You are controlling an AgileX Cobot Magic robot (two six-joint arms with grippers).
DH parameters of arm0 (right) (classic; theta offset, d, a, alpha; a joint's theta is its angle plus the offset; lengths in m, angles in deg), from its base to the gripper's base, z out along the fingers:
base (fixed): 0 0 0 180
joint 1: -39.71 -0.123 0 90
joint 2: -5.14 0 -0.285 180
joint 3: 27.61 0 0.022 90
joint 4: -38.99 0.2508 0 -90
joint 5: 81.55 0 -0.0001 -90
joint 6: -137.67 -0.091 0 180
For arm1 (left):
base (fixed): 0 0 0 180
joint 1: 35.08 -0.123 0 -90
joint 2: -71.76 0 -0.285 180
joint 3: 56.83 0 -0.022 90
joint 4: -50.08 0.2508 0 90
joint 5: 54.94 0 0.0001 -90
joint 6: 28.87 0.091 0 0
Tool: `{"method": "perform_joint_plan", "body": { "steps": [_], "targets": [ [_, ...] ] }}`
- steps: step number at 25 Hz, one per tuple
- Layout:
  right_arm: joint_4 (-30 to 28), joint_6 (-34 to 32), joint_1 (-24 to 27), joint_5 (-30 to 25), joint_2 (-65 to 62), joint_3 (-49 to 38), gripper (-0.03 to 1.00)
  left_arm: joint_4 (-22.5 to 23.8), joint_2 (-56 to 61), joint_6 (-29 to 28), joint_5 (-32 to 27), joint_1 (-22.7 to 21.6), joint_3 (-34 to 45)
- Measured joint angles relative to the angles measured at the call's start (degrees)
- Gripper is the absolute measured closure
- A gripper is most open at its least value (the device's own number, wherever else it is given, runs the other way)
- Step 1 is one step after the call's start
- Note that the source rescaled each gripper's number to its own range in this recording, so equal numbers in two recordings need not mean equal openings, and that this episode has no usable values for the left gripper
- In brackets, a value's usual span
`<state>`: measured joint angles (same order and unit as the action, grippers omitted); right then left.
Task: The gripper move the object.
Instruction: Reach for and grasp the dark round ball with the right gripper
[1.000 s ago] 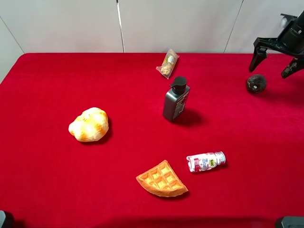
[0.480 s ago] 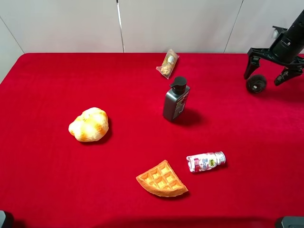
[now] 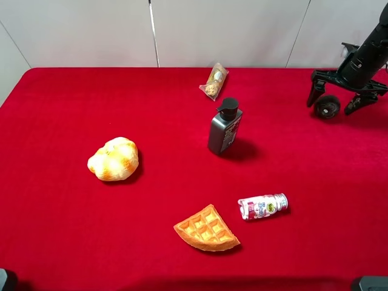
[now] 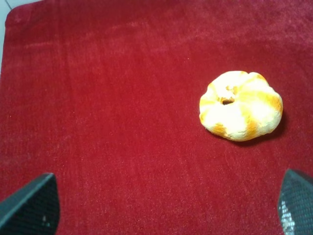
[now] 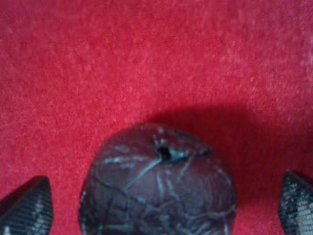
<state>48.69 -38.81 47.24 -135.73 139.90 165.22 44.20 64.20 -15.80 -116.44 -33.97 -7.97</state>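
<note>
The right claw (image 3: 331, 103) stands open, its fingers spread on both sides of the dark rough ball (image 3: 327, 108), which lies on the red bench (image 3: 91, 91) near its far right corner, well apart from the pump bottle (image 3: 225, 126).

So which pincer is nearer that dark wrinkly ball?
Right. The right pincer stands open with a finger on either side of the ball; the left pincer is away by the bread roll, with no ball in its view.
</note>
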Motion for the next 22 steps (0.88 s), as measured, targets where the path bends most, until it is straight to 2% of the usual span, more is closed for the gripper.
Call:
{"method": "perform_joint_plan", "body": {
  "steps": [22],
  "targets": [
    [0.0,0.0,0.0,3.3,0.1,0.0,-0.03,0.0,0.0,0.0,0.0,0.0,0.0]
  ]
}}
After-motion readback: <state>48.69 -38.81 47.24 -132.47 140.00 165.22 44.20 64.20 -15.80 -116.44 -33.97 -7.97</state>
